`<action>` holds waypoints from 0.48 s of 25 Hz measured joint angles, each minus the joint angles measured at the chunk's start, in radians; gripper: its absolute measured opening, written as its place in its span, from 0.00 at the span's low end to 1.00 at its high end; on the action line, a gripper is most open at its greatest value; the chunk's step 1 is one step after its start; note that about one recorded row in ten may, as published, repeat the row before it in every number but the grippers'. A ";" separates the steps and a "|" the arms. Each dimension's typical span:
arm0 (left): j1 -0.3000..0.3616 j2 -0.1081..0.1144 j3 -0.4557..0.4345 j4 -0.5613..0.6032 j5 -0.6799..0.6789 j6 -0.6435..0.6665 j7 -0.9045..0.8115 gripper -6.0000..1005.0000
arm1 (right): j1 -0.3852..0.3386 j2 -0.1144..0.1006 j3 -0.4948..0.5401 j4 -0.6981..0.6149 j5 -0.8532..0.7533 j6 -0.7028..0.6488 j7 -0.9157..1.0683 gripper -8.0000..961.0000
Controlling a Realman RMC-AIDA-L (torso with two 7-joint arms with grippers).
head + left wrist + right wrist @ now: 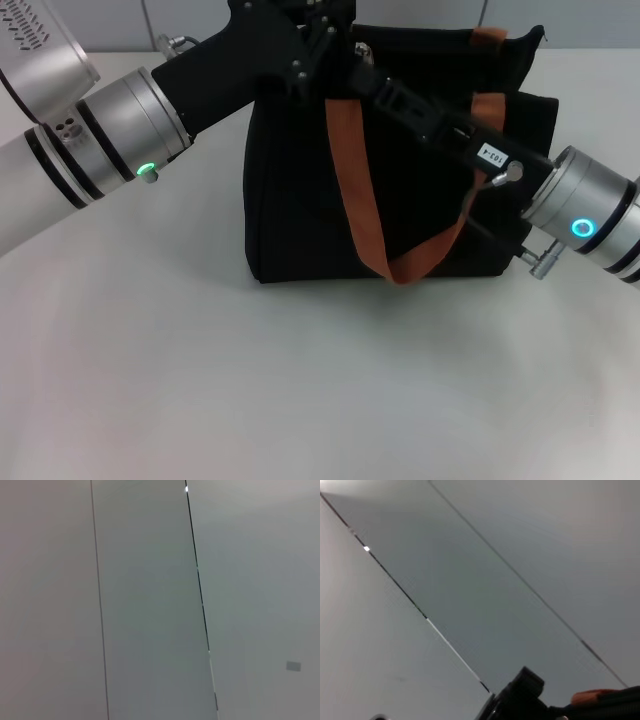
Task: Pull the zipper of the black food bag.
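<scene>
While the black bag (300,200) stands upright at the far middle of the white table (300,400), both arms are seen reaching over its top edge. The left gripper (318,35) is positioned above the bag's top from the left; the right gripper (372,75) is extended across the top from the right, just beside it. An orange strap (352,190) is draped down the bag's front. The zipper is hidden behind the grippers, and whether either set of fingers is open or closed cannot be told. Only wall panels (150,605) are shown in the left wrist view.
</scene>
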 joint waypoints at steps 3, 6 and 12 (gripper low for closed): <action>-0.002 0.000 0.000 0.000 0.000 -0.007 0.000 0.04 | 0.005 0.000 -0.003 -0.003 0.000 0.000 0.001 0.35; -0.002 0.000 0.000 0.000 0.000 -0.008 0.000 0.04 | 0.008 -0.001 -0.005 -0.005 -0.001 0.000 0.001 0.35; -0.003 0.000 0.000 0.000 0.000 -0.008 0.000 0.04 | 0.009 -0.001 -0.002 -0.006 0.001 0.002 0.001 0.35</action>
